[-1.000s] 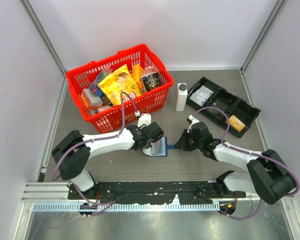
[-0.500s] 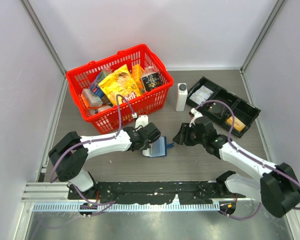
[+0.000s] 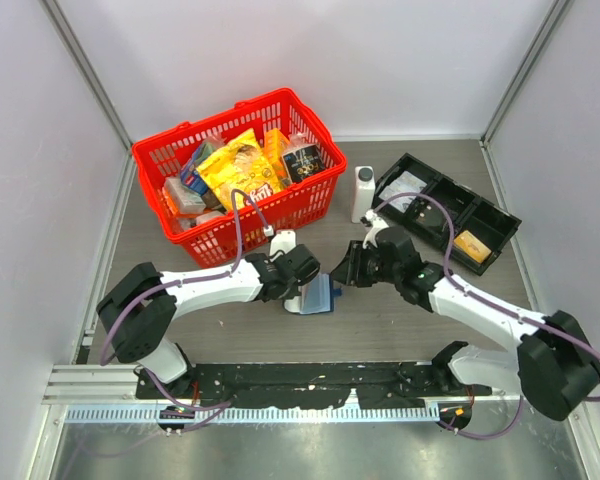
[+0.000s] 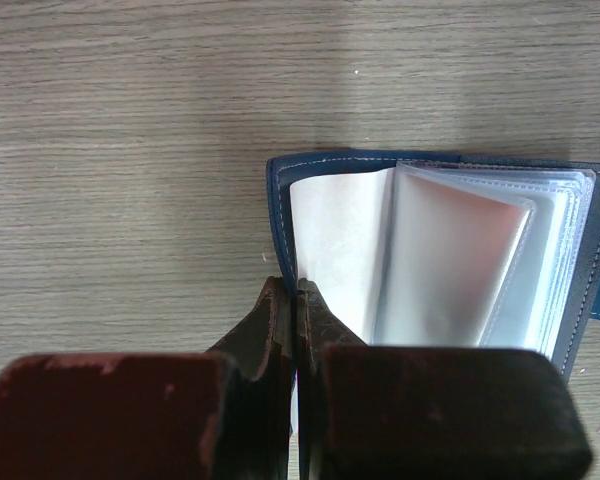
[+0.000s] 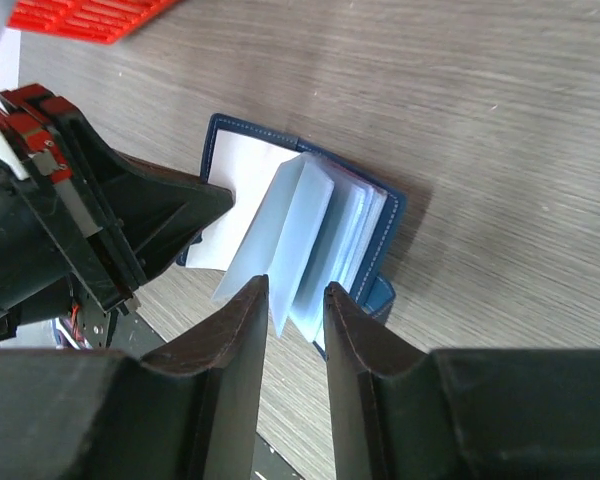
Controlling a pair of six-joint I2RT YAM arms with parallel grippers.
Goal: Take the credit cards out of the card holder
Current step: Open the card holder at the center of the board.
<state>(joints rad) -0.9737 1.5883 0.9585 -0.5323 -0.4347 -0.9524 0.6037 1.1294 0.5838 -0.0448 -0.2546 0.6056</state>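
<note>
Our left hand (image 4: 296, 300) is pressed together on the near edge of the cover of the small navy-blue folding card holder (image 4: 435, 250). The holder lies open on the grey wooden desk (image 4: 120, 140) between the two arms, with its pale clear sleeves (image 5: 310, 215) standing up like pages. Our right hand (image 5: 295, 290) hovers just above these sleeves, fingers a little spread and holding nothing. To do this step well, we think the left hand should pin the cover flat while the right one comes down on one sleeve only; we cannot see any credit card inside from here.
</note>
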